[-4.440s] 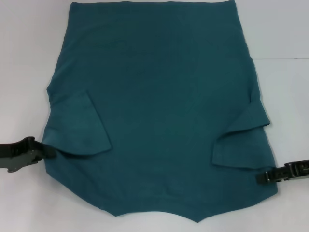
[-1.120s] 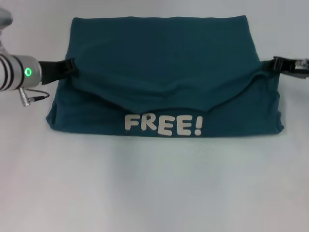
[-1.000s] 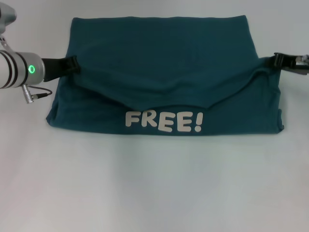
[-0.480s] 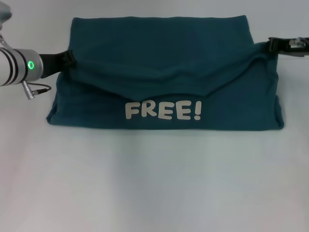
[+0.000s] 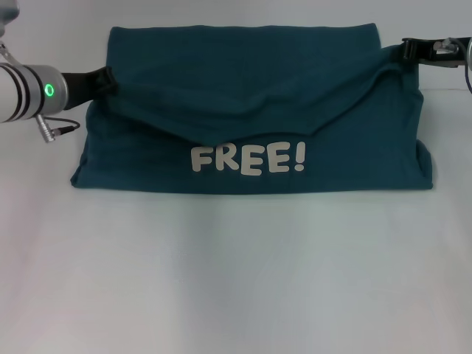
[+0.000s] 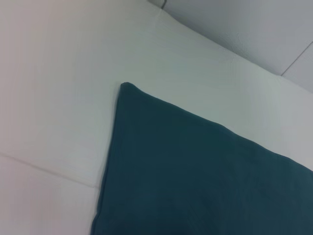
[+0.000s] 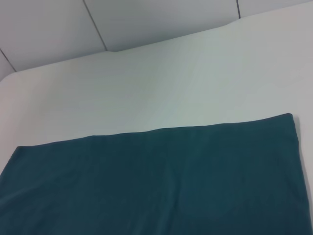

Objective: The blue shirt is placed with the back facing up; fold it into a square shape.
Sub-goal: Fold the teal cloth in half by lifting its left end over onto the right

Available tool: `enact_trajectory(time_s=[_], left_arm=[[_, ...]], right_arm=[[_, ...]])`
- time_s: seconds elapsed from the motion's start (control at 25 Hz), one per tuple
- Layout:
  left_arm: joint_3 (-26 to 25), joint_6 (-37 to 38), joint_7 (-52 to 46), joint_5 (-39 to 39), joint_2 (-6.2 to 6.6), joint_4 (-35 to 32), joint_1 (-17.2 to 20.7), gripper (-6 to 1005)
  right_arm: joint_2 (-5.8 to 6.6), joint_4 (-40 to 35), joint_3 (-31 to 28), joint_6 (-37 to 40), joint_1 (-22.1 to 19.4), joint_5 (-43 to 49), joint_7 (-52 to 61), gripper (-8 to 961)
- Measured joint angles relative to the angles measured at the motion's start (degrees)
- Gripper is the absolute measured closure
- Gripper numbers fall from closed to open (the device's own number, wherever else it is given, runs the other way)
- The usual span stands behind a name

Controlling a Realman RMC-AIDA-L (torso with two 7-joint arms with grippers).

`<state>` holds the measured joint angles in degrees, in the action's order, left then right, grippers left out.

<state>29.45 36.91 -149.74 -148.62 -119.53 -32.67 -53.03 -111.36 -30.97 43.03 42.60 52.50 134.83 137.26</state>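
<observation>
The blue shirt (image 5: 251, 110) lies on the white bench (image 5: 236, 280), in its far half and spread across most of its width. It is doubled over: the near fold edge runs straight from left to right, and the upper layer shows the white lettering "FREE!" (image 5: 248, 159) just beyond that edge. Over this layer a flap of cloth is drawn toward the far side; its loose edge sags in a shallow curve above the lettering and rises to a pulled-up corner at each end.

The left claw (image 5: 105, 77) is at the shirt's left side, pressed together on the left corner of the flap, with its silver wrist and green light (image 5: 49, 91) farther left. The right claw (image 5: 407, 49) is at the far right corner, pinching the flap's right corner, where the cloth bunches into creases.

The left wrist view shows one pointed corner of the shirt (image 6: 195, 171) flat on the bench (image 6: 54, 98), with a pale wall beyond. The right wrist view shows the shirt's straight far edge (image 7: 156, 129) with bare bench (image 7: 161, 83) past it.
</observation>
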Motion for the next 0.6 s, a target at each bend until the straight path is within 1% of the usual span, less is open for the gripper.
enact_trajectory(time_s=[0.12, 0.2, 0.36, 0.44, 0.6], left_arm=[[0.45, -0.56, 0.06, -0.07, -0.08, 0.10, -0.04, 830], [2.29, -2.25, -0.02, -0.02, -0.45, 0.45, 0.21, 828], [2.67, -2.89, -0.14, 0.02, -0.46, 1.28, 0.06, 824], [2.66, -3.26, -0.16, 0.03, -0.46, 1.64, 0.00, 822], [2.38, -3.34, -0.61, 0.03, -0.46, 1.75, 0.24, 819]], right_arm=[[-0.02, 0.88, 0.51, -0.51, 0.05, 0.00, -0.23, 820], [0.19, 1.64, 1.57, -0.68, 0.08, 0.10, -0.25, 817], [0.39, 2.06, 4.28, -0.93, 0.12, 0.54, -0.25, 811], [0.34, 2.07, 6.69, -1.39, 0.23, 0.86, -0.04, 808], [0.20, 2.12, 7.27, -1.59, 0.48, 1.62, 0.31, 803]])
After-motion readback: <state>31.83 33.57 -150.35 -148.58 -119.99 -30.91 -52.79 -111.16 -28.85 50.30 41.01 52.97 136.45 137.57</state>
